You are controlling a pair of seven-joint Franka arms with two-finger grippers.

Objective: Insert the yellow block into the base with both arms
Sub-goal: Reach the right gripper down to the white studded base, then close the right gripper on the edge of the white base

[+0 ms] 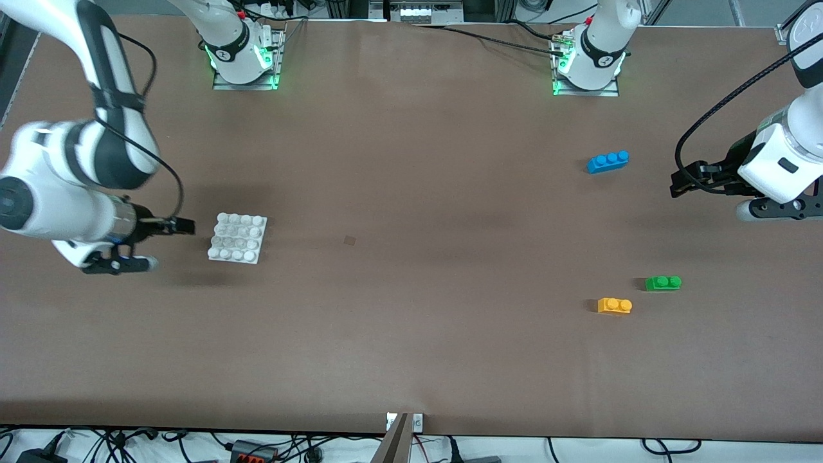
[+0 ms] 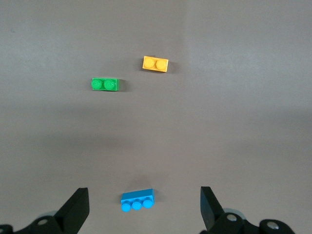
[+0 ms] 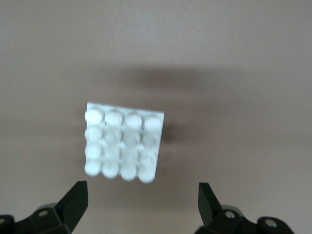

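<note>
The yellow block [image 1: 614, 305] lies flat on the table toward the left arm's end, studs up, beside a green brick [image 1: 663, 283]. The left wrist view shows the yellow block [image 2: 155, 64] well ahead of my left gripper [image 2: 144, 192]. That left gripper [image 1: 681, 183] hovers open and empty over the table at the left arm's end. The white studded base [image 1: 238, 238] rests toward the right arm's end. My right gripper [image 1: 183, 226] is open and empty just beside it. In the right wrist view the base [image 3: 122, 141] lies just ahead of the spread fingers of the right gripper [image 3: 142, 185].
A blue three-stud brick [image 1: 607, 161] lies farther from the front camera than the yellow block; it appears between the left gripper's fingers in the left wrist view, blue brick [image 2: 138, 200]. The green brick [image 2: 105, 84] lies close to the yellow one. The brown table [image 1: 411, 257] spans between both groups.
</note>
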